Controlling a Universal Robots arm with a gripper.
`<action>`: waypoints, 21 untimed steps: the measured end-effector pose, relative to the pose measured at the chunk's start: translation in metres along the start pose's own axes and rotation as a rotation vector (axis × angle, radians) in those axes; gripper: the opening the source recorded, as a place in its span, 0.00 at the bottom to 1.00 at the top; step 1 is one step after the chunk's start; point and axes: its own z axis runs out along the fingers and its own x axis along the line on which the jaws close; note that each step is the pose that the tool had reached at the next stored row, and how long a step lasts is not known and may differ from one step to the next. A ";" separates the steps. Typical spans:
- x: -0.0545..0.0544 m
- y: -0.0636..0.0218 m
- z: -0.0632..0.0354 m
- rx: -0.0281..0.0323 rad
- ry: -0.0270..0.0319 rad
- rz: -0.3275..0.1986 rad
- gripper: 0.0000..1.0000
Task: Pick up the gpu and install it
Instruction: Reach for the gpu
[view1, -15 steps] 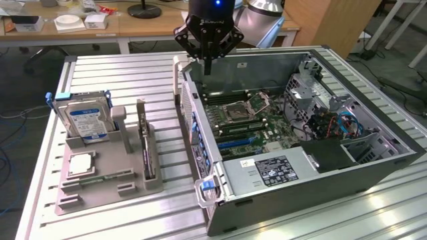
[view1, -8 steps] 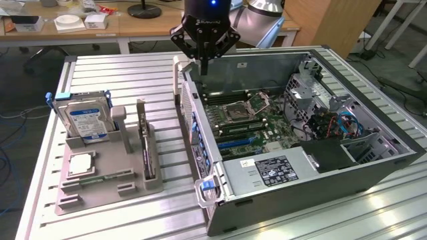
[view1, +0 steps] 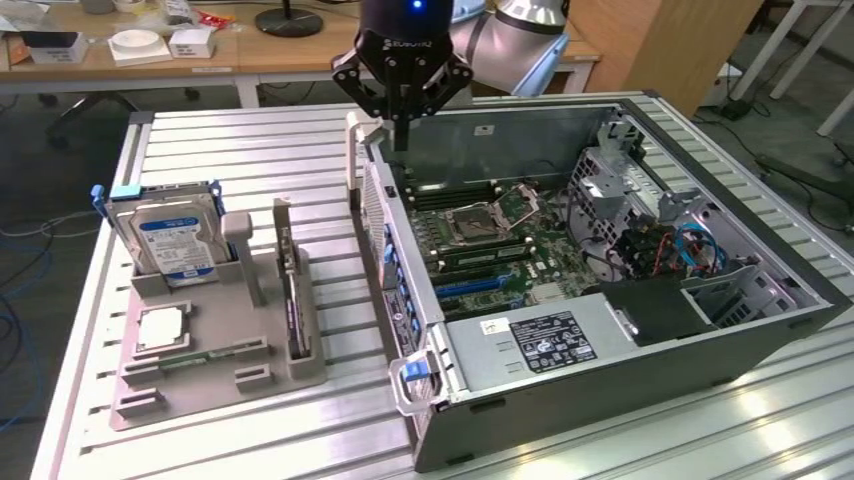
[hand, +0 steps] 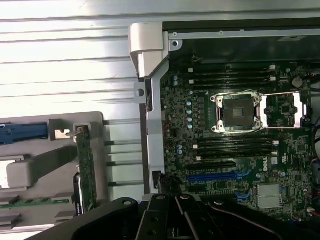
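Where the ribbed aluminium table (view1: 240, 452) lies nearest in the exterior view, a grey plastic holder tray (view1: 187, 395) rests on it at the exterior view's left. A small square silver-topped chip (view1: 160, 328) lies flat in the tray, and behind it a silver hard drive with a blue-and-white label (view1: 171, 240) stands upright. The gpu (view1: 296, 305), a thin flat green circuit card, stands on its long edge in a slot on the tray's side nearest the computer, untouched. Just beside the tray, an open dark grey computer case (view1: 601, 400) lies on its side, exposing its green motherboard (view1: 514, 255). Farther back, the black fingers (view1: 398, 128) hang clenched together, holding nothing, above the case's far corner on the tray's side, well apart from the gpu. Beyond them stands a wooden desk (view1: 267, 55).
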 end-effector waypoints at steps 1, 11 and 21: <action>0.001 -0.0001 0.0000 0.0000 0.0000 0.000 0.10; 0.010 -0.0007 -0.0003 0.0000 0.0000 0.000 0.10; 0.024 -0.0018 -0.0007 0.0001 0.0000 0.000 0.10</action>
